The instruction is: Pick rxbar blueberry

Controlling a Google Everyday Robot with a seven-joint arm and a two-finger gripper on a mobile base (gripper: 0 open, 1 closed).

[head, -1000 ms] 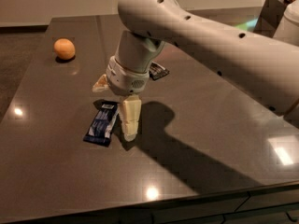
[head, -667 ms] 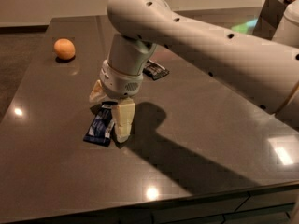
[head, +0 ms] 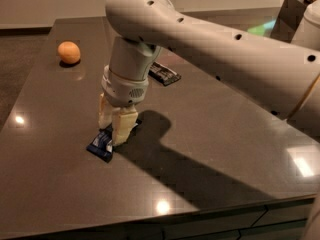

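The rxbar blueberry (head: pixel 102 144), a flat bar in a dark blue wrapper with a light label panel, lies on the dark table (head: pixel 210 134) left of centre. My gripper (head: pixel 115 129) is down on top of it at the table surface and covers its middle. Only the bar's lower-left end and a sliver at the right show. The white arm reaches in from the upper right.
A smaller black-and-grey wrapped bar (head: pixel 164 74) lies behind the gripper, partly hidden by the arm. An orange (head: pixel 69 52) sits at the far left. The table's front edge (head: pixel 200 215) runs below. Boxes stand at the far right corner (head: pixel 292 14).
The gripper has moved left and down from above the bar's right side until it stands on the bar at the table surface. The bar has turned, its far end swinging to the right.
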